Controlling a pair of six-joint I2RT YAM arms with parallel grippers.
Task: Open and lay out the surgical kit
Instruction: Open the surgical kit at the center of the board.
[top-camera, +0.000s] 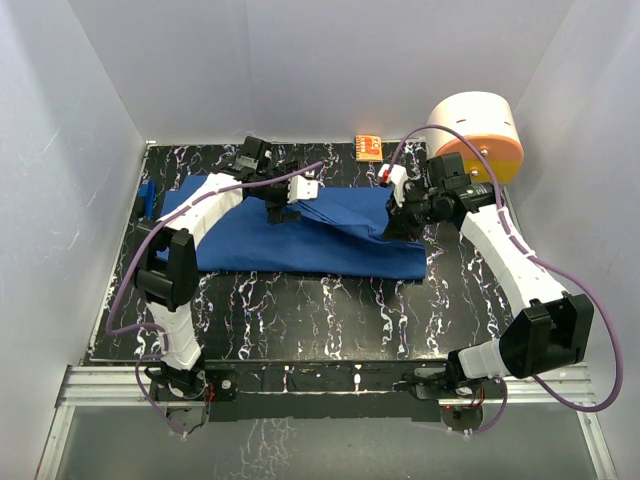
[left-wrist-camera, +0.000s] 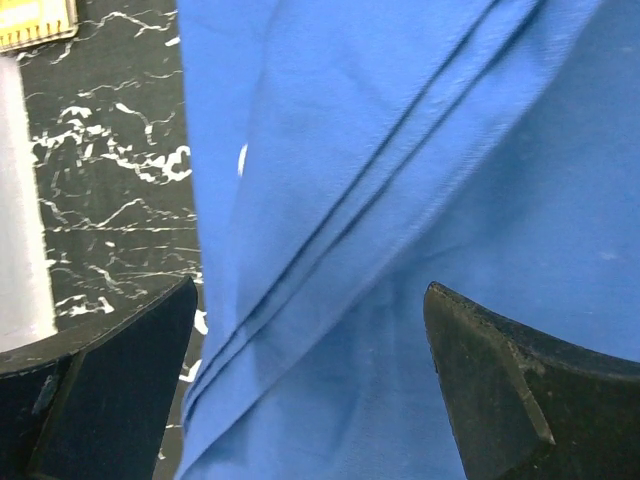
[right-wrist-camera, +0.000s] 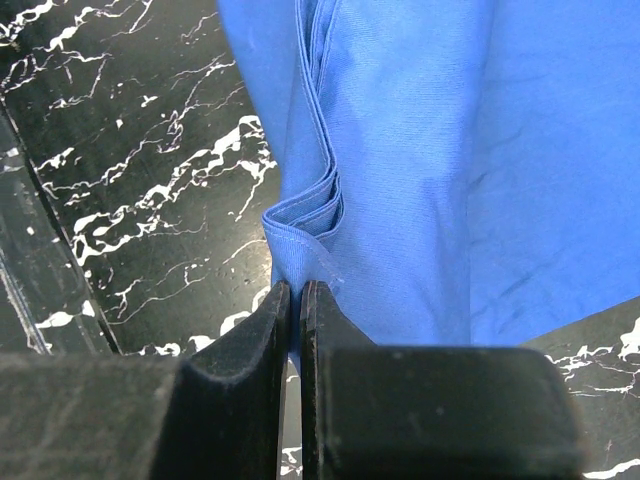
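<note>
Print on the small orange box (top-camera: 369, 147) at the far table edge — too small to read. Near it on the right, a cream-and-orange cylinder (top-camera: 478, 130), contents hidden. Across the middle of the black marbled table (top-camera: 300, 310): the royal-blue cloth wrap (top-camera: 300, 240), folded over, contents out of sight. Right gripper (right-wrist-camera: 296, 290) pinched tight on a layered corner fold of the cloth. Left gripper (left-wrist-camera: 310, 300) spread wide just above the cloth — gripping nothing.
</note>
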